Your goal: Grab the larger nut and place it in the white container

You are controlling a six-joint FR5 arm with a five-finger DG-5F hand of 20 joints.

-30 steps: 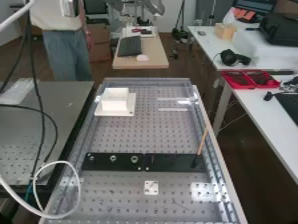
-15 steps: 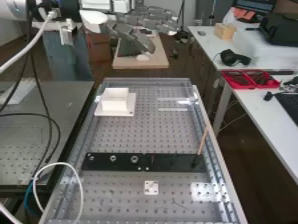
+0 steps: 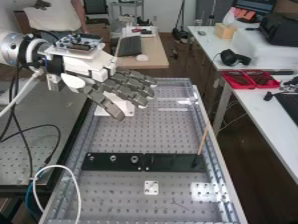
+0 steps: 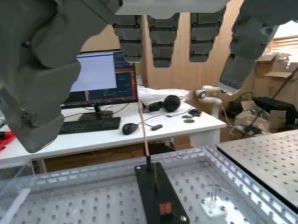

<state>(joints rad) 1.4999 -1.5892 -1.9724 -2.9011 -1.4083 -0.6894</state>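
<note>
My hand (image 3: 93, 65) has come down from the top of the high view and now hangs over the white container (image 3: 101, 111), partly hiding it; my fingers are spread and nearly straight, gripping nothing. The 3 metal parts are where they were on the black bar (image 3: 174, 162): 1 smaller nut (image 3: 91, 158), 1 larger nut (image 3: 113, 158) between its neighbours, and 1 bearing (image 3: 134, 159). I count 1 container and 1 thin stick (image 3: 203, 141).
</note>
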